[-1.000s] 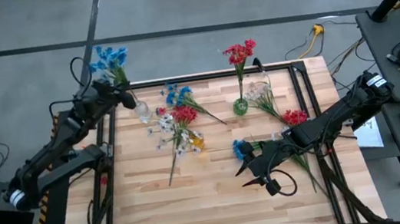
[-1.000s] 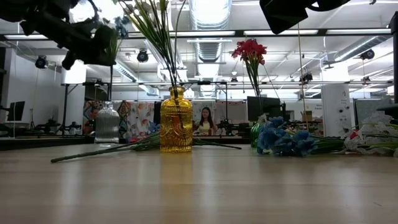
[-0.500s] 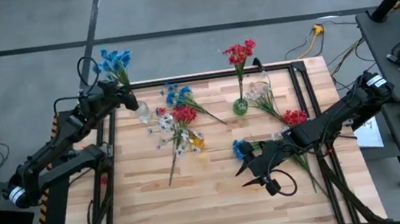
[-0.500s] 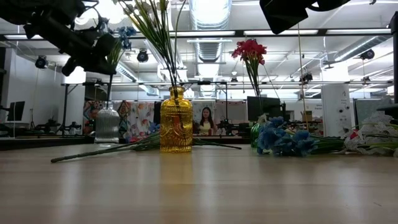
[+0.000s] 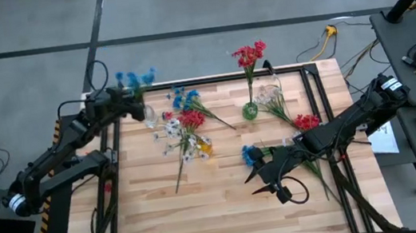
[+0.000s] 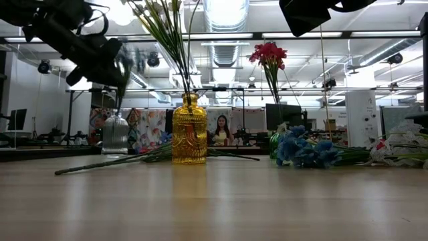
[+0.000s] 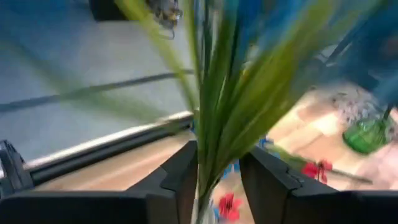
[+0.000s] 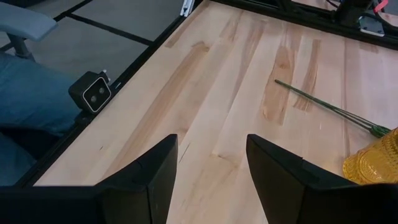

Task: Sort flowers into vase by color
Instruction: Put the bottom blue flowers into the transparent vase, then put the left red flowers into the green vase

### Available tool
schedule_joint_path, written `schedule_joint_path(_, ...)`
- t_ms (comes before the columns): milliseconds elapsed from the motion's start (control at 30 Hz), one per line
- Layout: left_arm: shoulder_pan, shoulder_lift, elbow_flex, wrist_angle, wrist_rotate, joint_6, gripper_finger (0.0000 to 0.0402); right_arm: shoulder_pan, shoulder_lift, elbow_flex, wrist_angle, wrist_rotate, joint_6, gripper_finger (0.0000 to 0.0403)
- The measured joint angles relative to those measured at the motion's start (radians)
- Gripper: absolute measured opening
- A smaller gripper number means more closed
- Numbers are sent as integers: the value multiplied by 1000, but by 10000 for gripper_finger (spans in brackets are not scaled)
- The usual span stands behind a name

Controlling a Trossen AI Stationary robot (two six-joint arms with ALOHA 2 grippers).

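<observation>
The job looks about half done, as best I can judge. On the far left side of the wooden table (image 5: 227, 202), at about ten o'clock, the left gripper (image 5: 127, 104) hangs over a clear glass vase (image 5: 149, 114) with a bunch of blue flowers (image 5: 135, 78) that blurs as it stands up in the vase. In the left wrist view the green stems run down between the two dark fingers (image 7: 180, 180), which stand a little apart, so I think they are letting go, but I cannot tell for sure. Near the middle, a yellow vase (image 5: 204, 144) has white flowers in it, with red and blue ones lying beside it. At twelve o'clock, red flowers (image 5: 249, 55) stand in a green vase (image 5: 250, 112). More sprigs lie flat at about three o'clock: a loose blue one (image 5: 250, 156), a red one (image 5: 306, 122) and a pale one (image 5: 270, 96). These still need sorting. The right gripper (image 5: 271, 179) hovers low at about four o'clock, fingers partly open and holding nothing.
</observation>
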Motion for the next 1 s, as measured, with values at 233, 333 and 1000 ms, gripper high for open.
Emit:
schedule_joint_path(233, -1, -27, 0, -147, 0, -7, 134, 0, 0, 0, 0, 0, 0, 187)
schedule_joint_path(333, -1, -53, 0, -195, 3, -34, 143, 0, 0, 0, 0, 0, 0, 187)
schedule_joint_path(1000, -138, -163, 60, -414, 177, -225, 153, 0, 0, 0, 1, 2, 17, 188)
